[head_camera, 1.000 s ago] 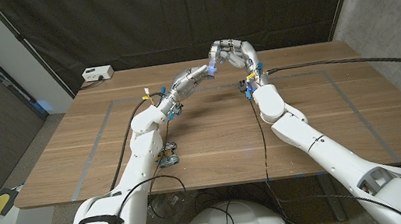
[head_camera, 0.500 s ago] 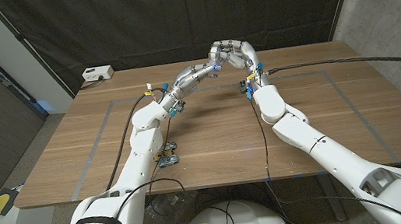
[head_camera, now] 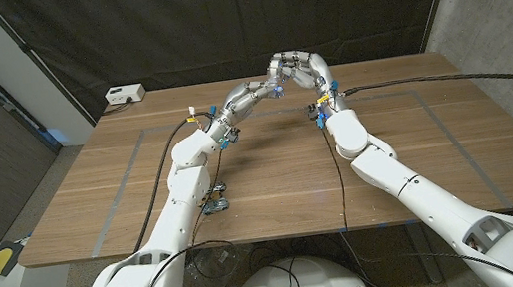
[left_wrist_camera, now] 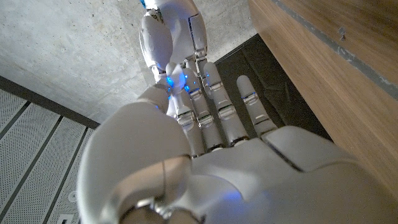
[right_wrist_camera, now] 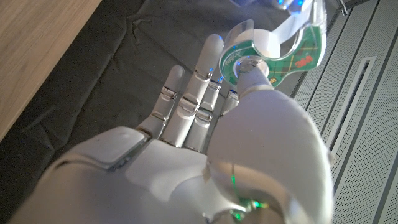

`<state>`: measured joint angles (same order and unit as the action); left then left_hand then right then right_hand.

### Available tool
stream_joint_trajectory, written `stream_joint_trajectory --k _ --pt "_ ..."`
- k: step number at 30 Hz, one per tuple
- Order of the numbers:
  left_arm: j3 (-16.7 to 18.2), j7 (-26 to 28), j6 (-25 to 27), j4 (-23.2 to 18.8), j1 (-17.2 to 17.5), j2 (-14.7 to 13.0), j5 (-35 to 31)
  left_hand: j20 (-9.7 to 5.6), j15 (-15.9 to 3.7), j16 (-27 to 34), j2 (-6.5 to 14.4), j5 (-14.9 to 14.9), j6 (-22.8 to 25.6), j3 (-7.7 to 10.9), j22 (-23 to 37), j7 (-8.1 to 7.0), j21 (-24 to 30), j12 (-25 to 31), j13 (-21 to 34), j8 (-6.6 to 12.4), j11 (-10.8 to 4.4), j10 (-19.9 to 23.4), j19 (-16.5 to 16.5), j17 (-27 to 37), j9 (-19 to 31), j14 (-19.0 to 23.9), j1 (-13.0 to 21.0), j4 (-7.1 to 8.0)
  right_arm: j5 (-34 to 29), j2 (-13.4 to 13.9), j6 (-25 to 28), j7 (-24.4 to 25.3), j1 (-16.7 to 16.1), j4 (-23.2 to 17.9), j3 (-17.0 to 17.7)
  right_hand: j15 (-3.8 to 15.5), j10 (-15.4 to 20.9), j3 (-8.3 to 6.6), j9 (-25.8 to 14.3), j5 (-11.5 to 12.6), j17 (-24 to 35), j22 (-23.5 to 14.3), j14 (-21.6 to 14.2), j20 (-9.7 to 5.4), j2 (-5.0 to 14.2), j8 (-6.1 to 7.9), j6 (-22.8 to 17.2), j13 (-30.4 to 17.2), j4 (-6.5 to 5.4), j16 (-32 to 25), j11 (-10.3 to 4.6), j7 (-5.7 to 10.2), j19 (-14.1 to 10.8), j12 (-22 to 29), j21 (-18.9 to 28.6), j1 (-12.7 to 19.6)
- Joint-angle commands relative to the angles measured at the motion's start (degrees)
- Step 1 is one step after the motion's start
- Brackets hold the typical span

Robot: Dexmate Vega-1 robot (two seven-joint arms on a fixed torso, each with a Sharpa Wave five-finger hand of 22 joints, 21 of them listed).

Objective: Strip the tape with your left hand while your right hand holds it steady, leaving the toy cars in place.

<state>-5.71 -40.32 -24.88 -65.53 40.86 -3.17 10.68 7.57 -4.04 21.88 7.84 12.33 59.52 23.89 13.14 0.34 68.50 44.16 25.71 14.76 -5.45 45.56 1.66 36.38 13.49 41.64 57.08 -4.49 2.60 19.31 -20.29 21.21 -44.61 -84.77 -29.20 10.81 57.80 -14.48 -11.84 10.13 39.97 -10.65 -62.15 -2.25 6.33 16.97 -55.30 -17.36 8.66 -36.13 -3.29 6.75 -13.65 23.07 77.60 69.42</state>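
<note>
Right wrist view: my right hand point(right_wrist_camera: 186, 155) grips the tape dispenser point(right_wrist_camera: 273, 53), my left hand point(head_camera: 248, 96) reaching in from twelve o'clock, its grip unclear.

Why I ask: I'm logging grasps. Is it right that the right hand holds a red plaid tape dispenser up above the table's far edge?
Not quite: the tape dispenser is green plaid, as the right wrist view shows. The right hand does hold it above the table's far edge.

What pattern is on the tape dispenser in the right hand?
Green plaid tape dispenser, clearest in the right wrist view, held by the right hand.
</note>
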Motion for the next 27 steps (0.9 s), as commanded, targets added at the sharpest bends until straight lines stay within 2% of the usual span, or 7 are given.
stream_joint_trajectory --k 1,6,9,11,13,20,27 --pt "-3.83 14.49 -5.29 -5.58 2.95 -3.14 -7.22 -0.52 -7.08 1.13 1.05 -0.07 1.52 0.74 -0.25 2.0 0.79 0.85 1.36 1.46 0.2 2.0 0.21 1.09 1.22 0.92 2.02 -0.89 3.53 0.49 -2.49 -3.35 -0.2 0.64 0.45 2.72 8.85 -0.46 -6.65 0.33 0.36 -0.08 -0.35 -4.64 0.52 0.45 -4.09 -11.04 -0.05 -0.14 -4.12 0.01 0.05 1.99 0.23 0.36" --pt "-6.47 22.2 -6.31 -8.3 3.64 -6.29 -12.8 -0.5 -7.04 1.41 0.58 -0.35 2.92 0.66 -0.04 2.84 1.31 1.28 2.03 2.27 0.92 2.83 0.07 1.56 1.83 1.21 2.3 -1.25 9.15 0.84 -4.72 -8.9 -0.16 1.74 0.88 2.71 9.3 -0.45 -6.63 0.34 0.85 -0.02 -0.63 -4.76 0.36 0.42 -4.3 -11.01 0.02 -0.4 -3.96 -0.14 -0.31 1.97 0.32 0.41" --pt "-7.95 26.64 -5.97 -9.97 3.87 -8.12 -16.43 -0.37 -7.35 1.33 0.05 -0.3 3.45 0.71 0.09 2.54 1.62 1.49 2.44 2.62 0.68 3.39 -0.04 1.42 2.14 1.62 2.35 -1.45 15.98 0.47 -7.61 -15.78 0.29 3.79 1.27 2.7 9.42 -0.45 -6.61 0.34 1.21 0.03 -0.82 -4.85 0.26 0.4 -4.44 -11.07 0.06 -0.61 -3.89 -0.3 -0.53 1.93 0.34 0.46" --pt "-8.88 28.15 -5.67 -10.52 3.75 -9.1 -17.34 -0.44 -7.61 1.32 -0.11 -0.25 3.54 0.71 0.12 2.22 1.8 1.5 2.62 2.71 0.71 3.42 0.13 1.39 2.27 1.85 2.3 -1.45 17.67 0.69 -7.99 -18.26 0.44 4.13 1.38 2.7 9.48 -0.45 -6.6 0.34 1.45 0.06 -1.01 -4.83 0.17 0.43 -4.65 -11.12 0.12 -0.78 -3.8 -0.57 -0.72 1.9 0.36 0.51" --pt "-9.69 29.09 -5.64 -10.53 3.53 -9.66 -17.28 -0.52 -7.69 1.31 -0.22 -0.22 3.74 0.7 0.14 2.2 1.87 1.55 2.72 2.82 0.49 3.59 0.13 1.37 2.35 1.96 2.24 -1.44 17.79 0.67 -8.08 -18.76 0.38 4.11 1.53 2.69 9.84 -0.45 -6.58 0.33 1.81 0.11 -1.28 -4.87 0.07 0.46 -4.87 -11.13 0.17 -1.04 -3.65 -1.05 -0.92 1.94 0.36 0.56" --pt "-12.15 29.38 -5.41 -10.25 2.38 -11.54 -15.9 -0.86 -7.95 1.19 -0.43 -0.02 4.22 0.96 -0.16 2.13 2.22 1.76 3.41 3.21 0.5 4.51 0.55 1.27 2.84 2.58 2.16 -1.42 19.14 -0.56 -9.75 -20.41 0.51 5.76 2.15 2.66 9.93 -0.48 -6.55 0.34 2.48 0.2 -1.56 -5.04 -0.12 0.39 -4.99 -11.26 0.24 -1.41 -3.63 -1.02 -1.12 1.8 0.24 0.68" --pt "-13.91 24.45 -5.81 -7.76 0.34 -12.46 -11.1 -1.51 -7.65 1.2 -0.05 -0.03 3.87 1.17 -0.47 2.41 2.4 1.6 3.93 3.24 0.78 4.44 0.7 1.66 3.25 2.31 2.19 -1.29 14.4 -3.75 -13.07 -13.93 0.43 8.26 2.7 2.64 9.73 -0.52 -6.53 0.35 2.94 0.24 -1.25 -5.29 -0.14 0.28 -4.98 -11.47 0.18 -1.4 -3.85 -0.87 -1.17 1.61 0.1 0.66"
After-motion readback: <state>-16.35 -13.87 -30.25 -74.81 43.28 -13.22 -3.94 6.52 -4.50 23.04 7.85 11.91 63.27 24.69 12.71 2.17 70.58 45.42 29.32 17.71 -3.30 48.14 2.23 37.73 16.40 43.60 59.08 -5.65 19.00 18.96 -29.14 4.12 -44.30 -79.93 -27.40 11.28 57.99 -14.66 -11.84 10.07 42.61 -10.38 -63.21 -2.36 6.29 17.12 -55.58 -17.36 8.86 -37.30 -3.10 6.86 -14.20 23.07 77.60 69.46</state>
